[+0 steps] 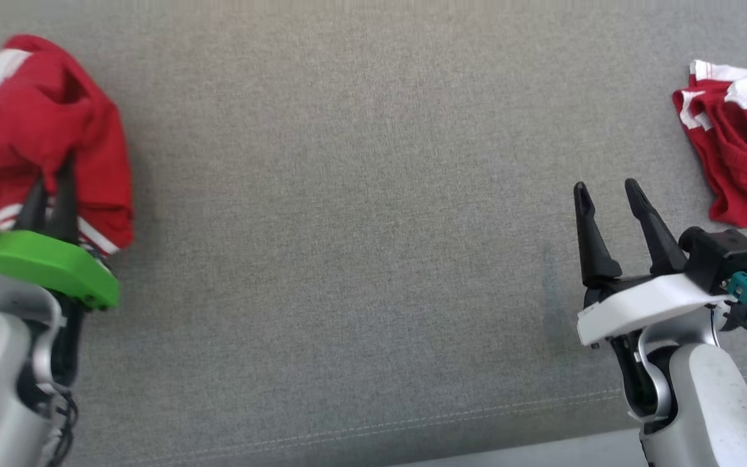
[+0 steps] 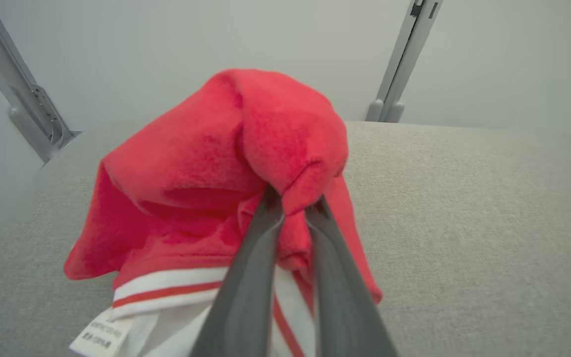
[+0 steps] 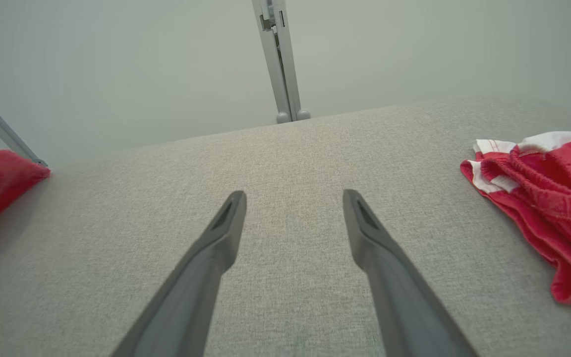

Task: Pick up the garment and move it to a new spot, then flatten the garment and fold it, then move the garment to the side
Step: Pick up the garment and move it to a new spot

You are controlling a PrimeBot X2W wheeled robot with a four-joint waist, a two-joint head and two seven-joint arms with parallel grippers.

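A bunched red garment with white and red striped trim hangs at the far left, lifted off the grey surface. My left gripper is shut on a fold of it; in the left wrist view the garment drapes over the pinching fingers, with a white label at the bottom. My right gripper stands open over bare fabric at the lower right, fingers spread with nothing between them. A second red garment with white trim lies crumpled at the right edge, also in the right wrist view.
The grey fabric-covered surface spreads wide between the two arms. A seam and its front edge run along the bottom right. Grey metal posts stand behind the far edge against a pale wall.
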